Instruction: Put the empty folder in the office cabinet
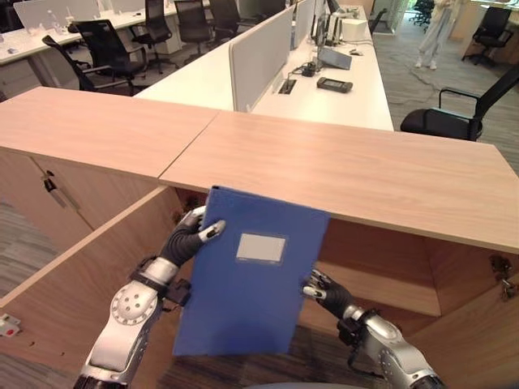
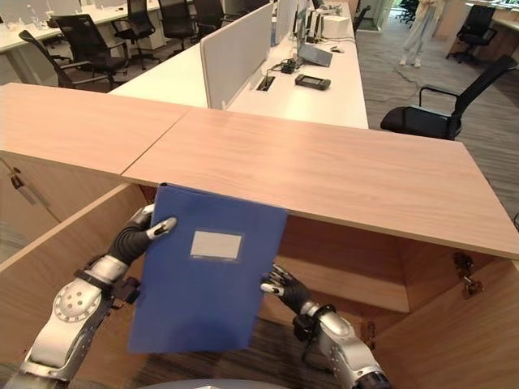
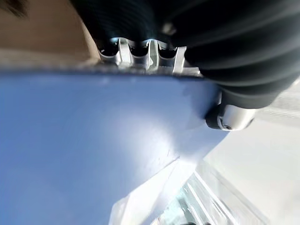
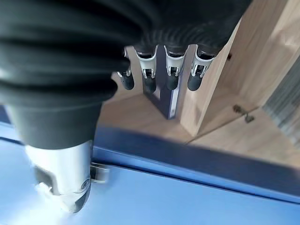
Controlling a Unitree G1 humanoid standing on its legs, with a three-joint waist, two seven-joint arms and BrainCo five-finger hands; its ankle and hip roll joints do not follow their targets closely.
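The office cabinet (image 1: 381,267) stands open across the lower half of the head views, its wooden doors swung out at lower left and lower right. What the head views show of its inside is a bare wooden shelf and back wall; the part behind the held folder is hidden, but the right wrist view shows another blue folder inside. Its top forms a long wooden counter (image 1: 340,162) across the middle of the frame.

The blue folder (image 1: 247,275) hangs in the air at lower centre, in front of the cabinet opening. Its long axis runs nearly upright, tilted slightly so the top edge leans right; that top edge overlaps the counter's front lip. The face with the pale label (image 1: 260,248) is turned toward the camera.

The left hand (image 1: 188,235) grips the folder's upper left edge, thumb curled over the front. The right hand (image 1: 323,288) is open at the right edge lower down, thumb over the cover in its wrist view.
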